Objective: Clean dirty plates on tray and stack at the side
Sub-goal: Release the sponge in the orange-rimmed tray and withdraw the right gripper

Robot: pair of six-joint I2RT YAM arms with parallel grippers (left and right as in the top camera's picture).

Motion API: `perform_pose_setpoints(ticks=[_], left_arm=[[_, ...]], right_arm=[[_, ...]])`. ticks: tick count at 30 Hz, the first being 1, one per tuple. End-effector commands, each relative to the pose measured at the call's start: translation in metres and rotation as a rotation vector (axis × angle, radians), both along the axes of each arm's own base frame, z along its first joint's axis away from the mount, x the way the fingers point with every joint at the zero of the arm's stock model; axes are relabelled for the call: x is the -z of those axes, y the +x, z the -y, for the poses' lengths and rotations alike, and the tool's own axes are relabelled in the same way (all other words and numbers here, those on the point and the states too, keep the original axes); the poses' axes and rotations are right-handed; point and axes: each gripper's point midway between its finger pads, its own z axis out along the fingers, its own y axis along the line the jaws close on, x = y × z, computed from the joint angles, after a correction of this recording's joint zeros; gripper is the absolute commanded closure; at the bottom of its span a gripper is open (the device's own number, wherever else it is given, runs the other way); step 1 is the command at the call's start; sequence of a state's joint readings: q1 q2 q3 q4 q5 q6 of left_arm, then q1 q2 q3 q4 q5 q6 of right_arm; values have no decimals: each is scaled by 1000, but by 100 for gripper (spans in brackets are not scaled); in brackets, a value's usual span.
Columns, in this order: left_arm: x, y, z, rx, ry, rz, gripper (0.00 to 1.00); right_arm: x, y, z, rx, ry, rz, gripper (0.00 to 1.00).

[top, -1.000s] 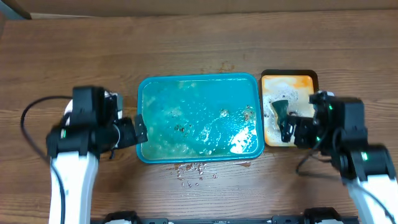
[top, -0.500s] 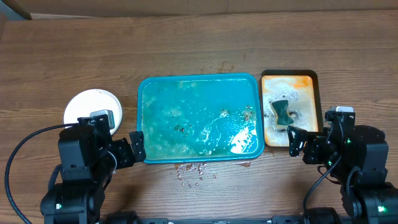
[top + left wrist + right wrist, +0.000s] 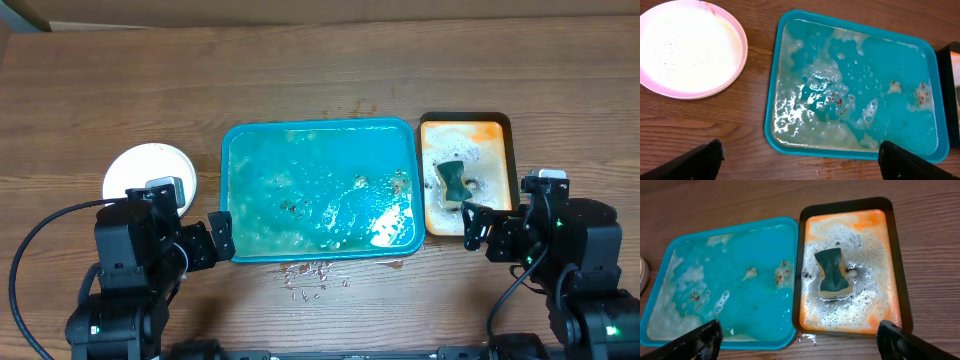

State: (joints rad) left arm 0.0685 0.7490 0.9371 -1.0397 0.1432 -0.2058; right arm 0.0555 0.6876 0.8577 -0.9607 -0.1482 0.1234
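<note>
The teal tray (image 3: 228, 160) lies mid-table, wet with foam and brown specks, with no plate on it; it also shows in the left wrist view (image 3: 776, 100) and the right wrist view (image 3: 660, 275). The plates (image 3: 140, 165) sit stacked left of the tray, partly behind my left arm; the left wrist view shows a stained white plate (image 3: 687, 47) on top with a pinkish rim. My left gripper (image 3: 800, 160) is open and empty near the tray's front left corner. My right gripper (image 3: 797, 340) is open and empty in front of the orange tray.
A narrow orange tray (image 3: 497, 128) with foam and a dark green sponge (image 3: 452, 181) stands right of the teal tray, also in the right wrist view (image 3: 892, 255). Brown spill drops (image 3: 310, 275) lie on the wood in front of the teal tray.
Both arms pulled back toward the front edge between one second and half a second ago, uncovering the plate stack and the sponge. Since then nothing has moved.
</note>
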Motion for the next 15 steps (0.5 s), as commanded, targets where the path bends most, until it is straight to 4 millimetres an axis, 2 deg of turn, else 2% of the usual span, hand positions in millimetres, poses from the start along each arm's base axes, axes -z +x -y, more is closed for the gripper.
perform_pose_setpoints(ticks=[1, 8, 11, 15], left_arm=[[5, -1, 2, 20, 6, -11, 0], [5, -1, 2, 20, 6, -11, 0], [5, -1, 2, 20, 6, -11, 0], [5, -1, 2, 20, 6, -11, 0]], right_arm=[[2, 1, 2, 12, -7, -2, 0], [-5, -2, 9, 39, -31, 49, 0], [-23, 3, 12, 55, -31, 191, 0], [-36, 5, 13, 67, -21, 369, 0]])
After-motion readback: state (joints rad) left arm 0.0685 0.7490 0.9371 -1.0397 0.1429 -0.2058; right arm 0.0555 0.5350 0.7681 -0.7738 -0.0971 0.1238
